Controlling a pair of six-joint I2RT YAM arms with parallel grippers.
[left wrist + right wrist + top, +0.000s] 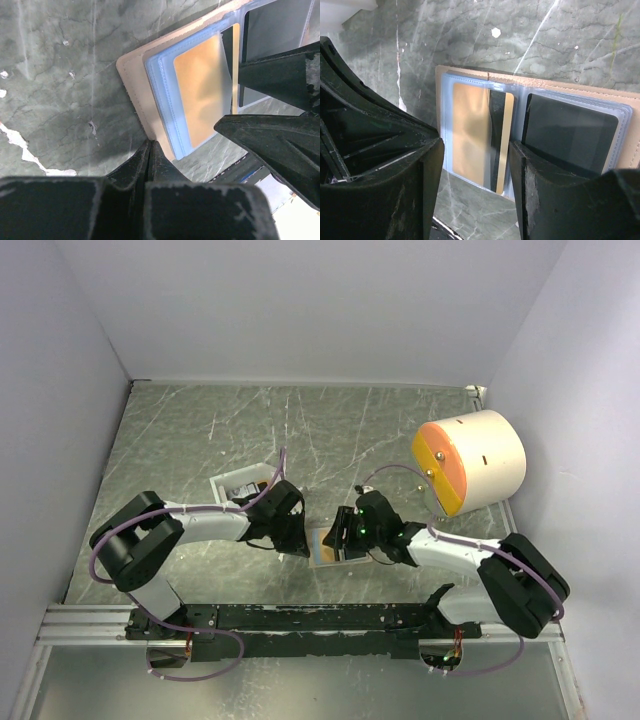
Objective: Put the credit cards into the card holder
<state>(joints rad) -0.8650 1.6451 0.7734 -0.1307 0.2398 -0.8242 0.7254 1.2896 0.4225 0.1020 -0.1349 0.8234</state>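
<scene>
The tan card holder [325, 545] lies open on the table between my two grippers. In the left wrist view its tan edge [132, 75] frames clear pockets, one holding an orange card [202, 95]. My left gripper [150, 145] is shut, its tips touching the holder's near tan edge. In the right wrist view the orange card [470, 135] sits in the left pocket and a black card [570, 132] in the right pocket. My right gripper [475, 190] is open just over the holder [630, 140], straddling the orange card's lower end and holding nothing.
A white tray [240, 485] with dark items stands behind my left gripper [297, 540]. A white cylinder with an orange face [470, 462] lies at the back right. White walls close in the table. My right gripper [345, 532] almost meets the left one.
</scene>
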